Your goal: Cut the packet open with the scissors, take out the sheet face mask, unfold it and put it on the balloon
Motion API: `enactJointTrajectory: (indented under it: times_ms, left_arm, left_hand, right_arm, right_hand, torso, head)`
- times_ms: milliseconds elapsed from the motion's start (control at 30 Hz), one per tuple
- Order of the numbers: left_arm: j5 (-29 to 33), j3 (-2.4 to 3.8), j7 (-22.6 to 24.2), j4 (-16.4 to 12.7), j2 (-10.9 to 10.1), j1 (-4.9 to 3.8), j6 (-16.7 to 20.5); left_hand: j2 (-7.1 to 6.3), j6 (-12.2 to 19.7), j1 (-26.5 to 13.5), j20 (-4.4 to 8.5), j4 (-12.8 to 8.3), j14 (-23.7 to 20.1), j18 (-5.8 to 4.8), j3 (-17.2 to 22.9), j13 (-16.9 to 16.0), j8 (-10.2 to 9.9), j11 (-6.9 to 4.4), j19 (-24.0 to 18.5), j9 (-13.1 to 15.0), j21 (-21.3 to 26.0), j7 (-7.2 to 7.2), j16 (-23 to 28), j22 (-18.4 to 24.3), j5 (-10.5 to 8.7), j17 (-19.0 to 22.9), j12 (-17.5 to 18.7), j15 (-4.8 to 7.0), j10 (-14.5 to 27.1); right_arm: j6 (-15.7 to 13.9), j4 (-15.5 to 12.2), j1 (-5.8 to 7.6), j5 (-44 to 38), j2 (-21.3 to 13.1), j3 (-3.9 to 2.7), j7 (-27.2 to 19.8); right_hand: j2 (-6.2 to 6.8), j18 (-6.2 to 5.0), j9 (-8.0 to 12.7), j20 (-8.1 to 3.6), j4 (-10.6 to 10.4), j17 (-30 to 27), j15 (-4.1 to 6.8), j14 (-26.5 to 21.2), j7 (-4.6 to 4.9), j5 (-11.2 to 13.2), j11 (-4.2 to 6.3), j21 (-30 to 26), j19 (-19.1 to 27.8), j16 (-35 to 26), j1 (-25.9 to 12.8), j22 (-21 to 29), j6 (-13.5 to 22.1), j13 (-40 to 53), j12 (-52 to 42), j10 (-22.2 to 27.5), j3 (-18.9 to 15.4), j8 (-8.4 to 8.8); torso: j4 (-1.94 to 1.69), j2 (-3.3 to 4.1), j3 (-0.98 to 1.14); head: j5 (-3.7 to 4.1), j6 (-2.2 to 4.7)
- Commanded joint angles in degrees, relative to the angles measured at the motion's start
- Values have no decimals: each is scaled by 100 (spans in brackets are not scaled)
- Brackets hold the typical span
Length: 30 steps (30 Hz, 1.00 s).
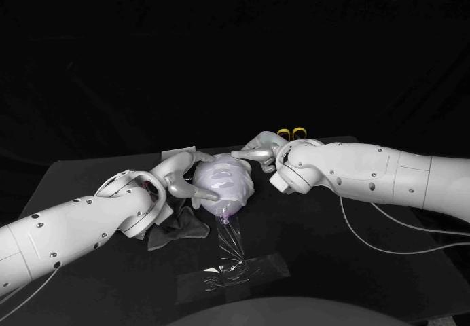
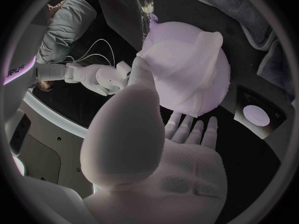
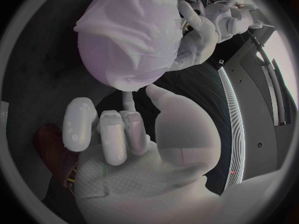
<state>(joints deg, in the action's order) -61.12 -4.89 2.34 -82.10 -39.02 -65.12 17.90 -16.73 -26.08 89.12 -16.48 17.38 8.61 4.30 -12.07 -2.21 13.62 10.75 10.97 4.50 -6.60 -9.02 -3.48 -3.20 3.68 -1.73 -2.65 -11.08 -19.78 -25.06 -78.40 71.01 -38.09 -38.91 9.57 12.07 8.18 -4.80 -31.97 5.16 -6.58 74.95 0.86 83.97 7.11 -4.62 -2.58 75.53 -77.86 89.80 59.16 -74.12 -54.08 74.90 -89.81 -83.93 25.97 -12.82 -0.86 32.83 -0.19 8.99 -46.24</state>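
Note:
The pale balloon [image 1: 223,185] lies in the middle of the table with the white sheet mask [image 2: 187,67] spread over it. My left hand [image 1: 179,178] is against the balloon's left side, its thumb [image 2: 138,84] pressing on the mask's edge while the straight fingers [image 2: 193,128] reach the balloon's back rim. My right hand [image 1: 261,145] sits at the balloon's far right end, one fingertip [image 3: 128,98] touching the balloon [image 3: 127,35]; it holds nothing. The scissors' yellow handles [image 1: 292,132] lie just behind the right hand. Clear tape lies stuck to the table near the front edge.
A dark crumpled cloth [image 1: 176,229] lies by my left forearm, to the left of the tape. A small black square card with a white disc [image 2: 258,115] sits on the table beside the balloon. White cables [image 1: 392,231] trail from the right arm.

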Motion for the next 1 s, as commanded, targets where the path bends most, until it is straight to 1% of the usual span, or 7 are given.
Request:
enactJointTrajectory:
  times_ms: [33,267,467,567,633,867,1000]
  left_arm:
    - [21,-14,-32,-13,15,18,-134]
    - [27,-14,-31,-17,6,18,-135]
    - [36,-15,-27,-17,6,18,-137]
    - [39,-15,-27,-17,8,18,-140]
    - [41,-15,-27,-17,10,18,-141]
    - [45,-15,-26,-20,13,18,-145]
    - [48,-15,-27,-22,13,18,-148]
  left_hand:
    - [-15,-39,58,10,-6,-44,36,38,-4,21,3,-7,5,11,-378,25,9,-35,8,26,9,-40]
    - [-15,-39,58,10,-6,-44,36,38,-4,21,3,-7,5,11,-378,25,9,-35,8,26,9,-40]
    - [-11,-36,73,9,-6,-46,46,40,-4,18,-1,-14,9,13,-374,29,11,-35,6,33,8,-45]
    - [-11,-36,73,9,-6,-46,46,40,-4,18,-1,-14,9,13,-374,29,11,-35,6,33,8,-45]
    - [-11,-36,73,9,-6,-46,46,40,-4,18,-1,-14,9,13,-374,29,11,-35,6,33,8,-45]
    - [-11,-36,73,9,-6,-46,46,40,-4,18,-1,-14,9,13,-374,29,11,-35,6,33,8,-45]
    - [-11,-36,73,9,-6,-46,46,40,-4,18,-1,-14,9,13,-374,29,11,-35,6,33,8,-45]
  right_arm:
    - [237,37,0,-26,33,-2,32]
    - [351,51,0,-81,48,-1,118]
    - [418,20,0,-98,72,-1,159]
    - [426,11,-1,-98,83,-1,166]
    - [428,9,-1,-88,93,-1,168]
    - [381,11,-2,-25,128,-1,147]
    - [227,15,-2,18,134,-1,96]
  right_hand:
    - [28,34,9,46,55,1505,-34,603,51,89,-50,2,1,20,80,-2,7,1510,-19,-607,-35,41]
    - [102,30,14,59,186,1505,-45,603,60,154,-59,-15,14,20,244,2,-13,1510,-19,-607,-111,95]
    - [87,43,-16,53,295,1505,-26,603,19,181,-30,30,-26,20,420,-56,-166,1510,-19,-607,-130,51]
    - [-32,46,-60,23,374,1505,19,603,-61,184,38,47,-44,20,601,-80,-354,1510,-19,-607,-69,-38]
    - [-46,46,-66,14,388,1505,32,603,-74,185,50,50,-47,20,628,-84,-380,1510,-19,-607,-60,-50]
    - [-392,58,-150,-117,652,1505,188,603,-289,183,239,93,-92,20,1099,-142,-706,1510,-19,-607,271,-218]
    - [-537,73,-214,-182,766,1505,245,603,-333,182,287,133,-132,20,1231,-192,-793,1510,-19,-607,460,-300]
  torso:
    - [-3,-2,-5]
    - [3,-2,1]
    - [5,-2,3]
    - [6,-3,3]
    - [6,-2,2]
    - [2,1,1]
    - [5,-2,0]
  head:
    - [-3,-5]
    - [-22,-15]
    - [-23,-9]
    - [-24,-13]
    - [-24,-15]
    - [-23,-25]
    - [-25,-25]
